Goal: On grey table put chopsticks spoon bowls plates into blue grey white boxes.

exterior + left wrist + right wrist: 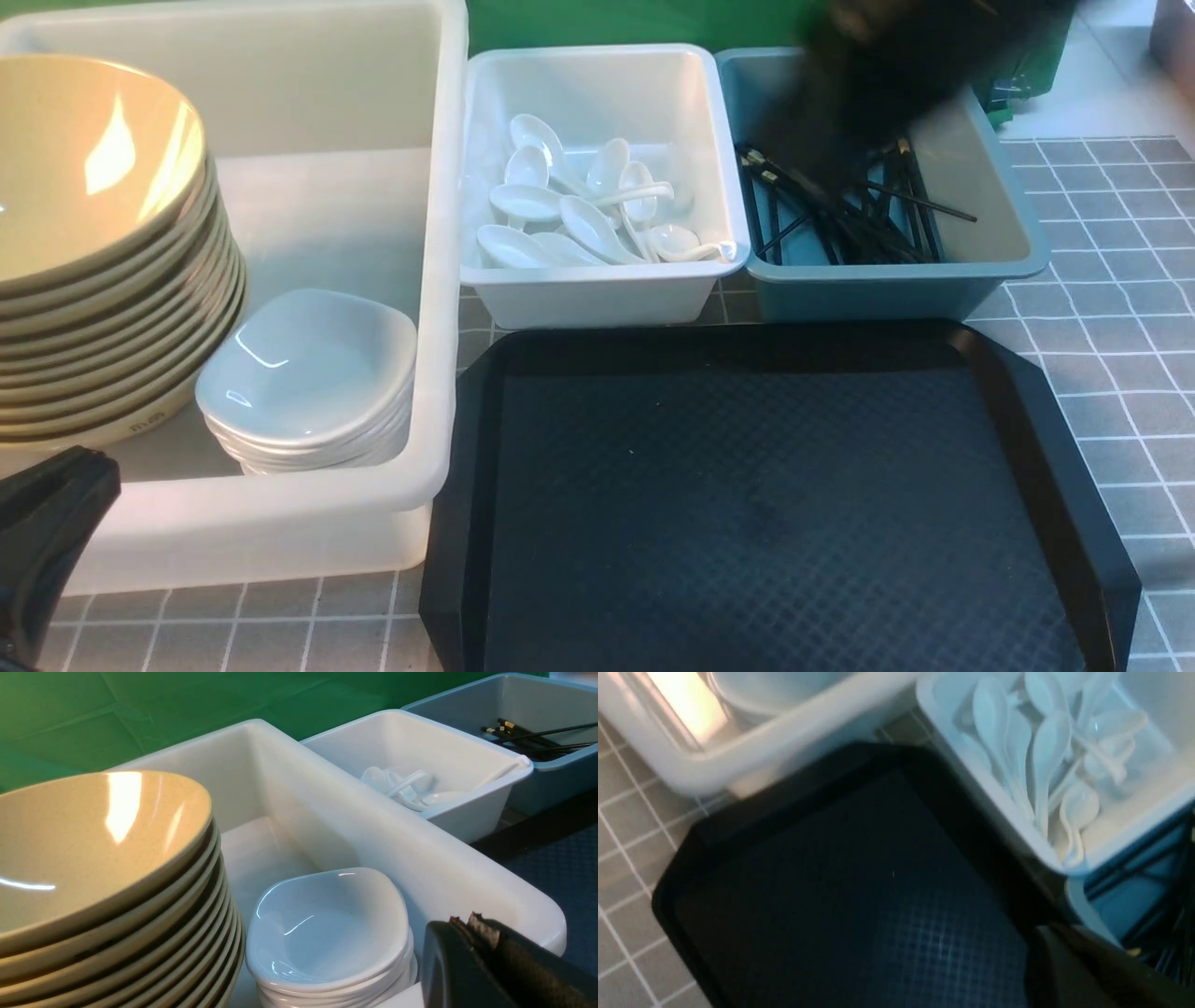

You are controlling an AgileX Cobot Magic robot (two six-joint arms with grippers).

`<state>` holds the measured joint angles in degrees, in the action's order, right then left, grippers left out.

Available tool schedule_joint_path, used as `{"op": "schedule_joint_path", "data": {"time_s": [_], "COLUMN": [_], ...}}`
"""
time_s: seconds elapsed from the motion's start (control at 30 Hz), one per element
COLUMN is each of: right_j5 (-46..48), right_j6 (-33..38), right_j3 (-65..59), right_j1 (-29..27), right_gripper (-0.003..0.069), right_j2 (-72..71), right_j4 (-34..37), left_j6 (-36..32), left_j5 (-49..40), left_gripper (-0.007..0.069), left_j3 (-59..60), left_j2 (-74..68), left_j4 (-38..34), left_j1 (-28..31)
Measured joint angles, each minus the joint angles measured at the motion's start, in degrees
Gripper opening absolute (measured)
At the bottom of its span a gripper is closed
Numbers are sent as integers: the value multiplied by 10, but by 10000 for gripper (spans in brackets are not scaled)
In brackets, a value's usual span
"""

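A stack of tan bowls (93, 187) and a stack of white plates (308, 364) stand inside the big translucent white tub (448, 280). In the small white box (597, 289) lie several white spoons (579, 205). The blue-grey box (868, 294) holds several black chopsticks (868, 224). My left gripper (467, 921) is shut and empty, held high near the tub's near rim beside the plates (327, 928). Above the blue-grey box my right arm (878, 84) is a dark blur. The right gripper (1055, 933) is blurred with its jaws together, and nothing shows between them.
A black textured tray (766, 504) lies in front of the two small boxes, with nothing on it. The grey tiled table (1111, 355) shows to the right of the tray and boxes. A green backdrop stands behind the boxes.
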<state>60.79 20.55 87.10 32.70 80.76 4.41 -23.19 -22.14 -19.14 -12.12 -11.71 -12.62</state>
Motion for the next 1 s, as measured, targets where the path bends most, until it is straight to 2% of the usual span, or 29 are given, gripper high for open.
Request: {"op": "schedule_joint_path", "data": {"time_s": [0.03,0.07,0.17,0.4,0.67,0.73,0.8,0.83,0.93,1.0], "right_j5": [-11,-55,-131,-172,-127,-112,-105,-105,-138,-220], "right_j6": [0,-1,-1,-16,-22,-47,-129,-134,-174,-182], "right_j3": [-22,-111,-238,-457,-528,-528,-531,-532,-550,-592], "right_j1": [-1,-3,-3,-3,-3,-4,-5,-5,-8,-27], "right_gripper": [34,34,34,34,34,34,34,34,34,34], "right_j2": [-7,-58,-135,-265,-289,-289,-298,-300,-347,-419], "right_j4": [0,0,1,1,-22,-28,-38,-44,-71,-99], "left_j6": [0,0,0,0,0,0,0,0,0,0], "left_j5": [0,0,0,0,0,0,0,0,0,-1], "left_gripper": [-8,-8,-8,-8,-8,-8,-8,-8,-8,-8], "left_j3": [0,0,0,0,0,0,0,0,0,0], "left_j2": [0,0,0,0,0,0,0,0,0,0], "left_j4": [0,0,0,0,0,0,0,0,-1,-2], "left_j1": [0,0,0,0,0,0,0,0,0,0]}}
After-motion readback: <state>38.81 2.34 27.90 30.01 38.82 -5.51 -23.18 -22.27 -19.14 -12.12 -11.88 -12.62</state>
